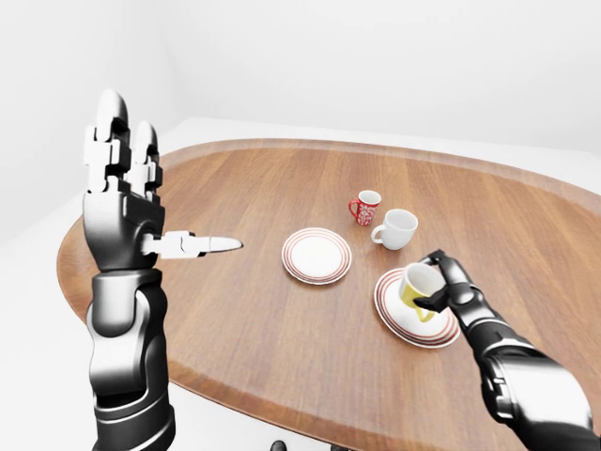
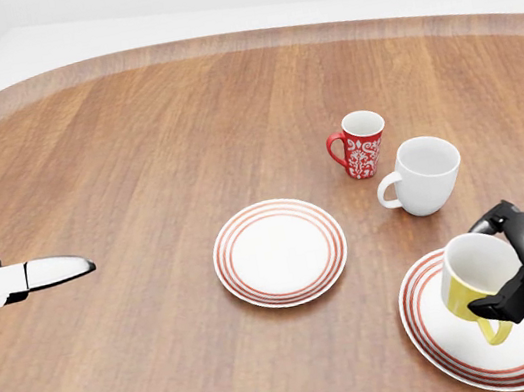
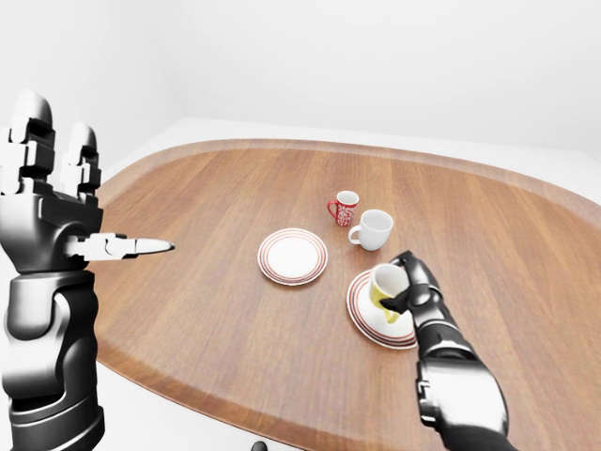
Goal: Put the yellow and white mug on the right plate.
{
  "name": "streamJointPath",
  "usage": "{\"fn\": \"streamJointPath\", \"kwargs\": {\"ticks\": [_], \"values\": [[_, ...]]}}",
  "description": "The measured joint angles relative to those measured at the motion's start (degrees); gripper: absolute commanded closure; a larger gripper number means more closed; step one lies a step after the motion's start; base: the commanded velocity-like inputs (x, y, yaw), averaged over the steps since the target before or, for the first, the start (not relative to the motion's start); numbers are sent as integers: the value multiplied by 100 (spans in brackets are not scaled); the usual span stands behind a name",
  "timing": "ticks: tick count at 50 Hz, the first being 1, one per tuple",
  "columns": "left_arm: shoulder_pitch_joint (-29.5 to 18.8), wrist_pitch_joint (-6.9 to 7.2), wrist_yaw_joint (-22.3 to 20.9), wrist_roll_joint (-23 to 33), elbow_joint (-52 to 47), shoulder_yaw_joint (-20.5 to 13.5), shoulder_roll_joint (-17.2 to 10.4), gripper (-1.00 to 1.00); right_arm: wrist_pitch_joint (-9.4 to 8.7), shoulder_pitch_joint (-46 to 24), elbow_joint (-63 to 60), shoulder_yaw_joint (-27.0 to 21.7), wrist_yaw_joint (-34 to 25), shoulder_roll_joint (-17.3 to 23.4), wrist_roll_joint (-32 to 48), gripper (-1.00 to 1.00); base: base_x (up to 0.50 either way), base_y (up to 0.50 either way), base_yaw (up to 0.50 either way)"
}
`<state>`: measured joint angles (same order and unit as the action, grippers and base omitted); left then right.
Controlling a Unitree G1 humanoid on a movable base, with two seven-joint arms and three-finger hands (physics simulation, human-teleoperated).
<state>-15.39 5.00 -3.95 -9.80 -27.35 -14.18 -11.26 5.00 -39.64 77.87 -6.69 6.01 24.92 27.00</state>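
Head view shows my right robot hand (image 2: 521, 282) pinching the yellow and white mug (image 2: 473, 286), fingers wrapped round its body and handle; the mug is tilted, its mouth leaning toward the view's upper right, and it sits low over the right plate (image 2: 438, 332), though I cannot tell whether its base already touches; I judge the step in hand is the set-down, so I should roll the wrist to bring the mug upright, lower it onto the plate's white centre rather than the striped rim, and only then spread the fingers; releasing while tilted could let it tip or roll off; my left robot hand (image 1: 127, 202) is raised well apart at the left, fingers spread and holding nothing; the wooden tabletop (image 2: 133, 158) also carries a second striped plate (image 2: 280, 252), a white mug (image 2: 423, 175) and a red patterned mug (image 2: 360, 144); plain white walls surround it.
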Motion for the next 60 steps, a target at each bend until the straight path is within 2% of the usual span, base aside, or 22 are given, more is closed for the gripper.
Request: {"fn": "streamJointPath", "kwargs": {"ticks": [15, 16, 33, 60], "values": [[-9, 0, 1, -6, 3, 1, -5, -98, 0, -2, 5, 6, 3, -36, 20, 100, 0, 0, 0], [-9, 0, 1, -7, 2, 0, -5, -98, 0, -2, 4, 4, 2, -37, 22, -100, 0, 0, 0], [-8, 0, -1, -25, -40, -8, -9, -98, 0, -40, -22, -111, 16, -45, 318, -100, 0, 0, 0], [11, 0, -2, -14, -70, 18, 15, -98, 0, -55, -30, -128, -52, -15, 239, -100, 0, 0, 0]]}}
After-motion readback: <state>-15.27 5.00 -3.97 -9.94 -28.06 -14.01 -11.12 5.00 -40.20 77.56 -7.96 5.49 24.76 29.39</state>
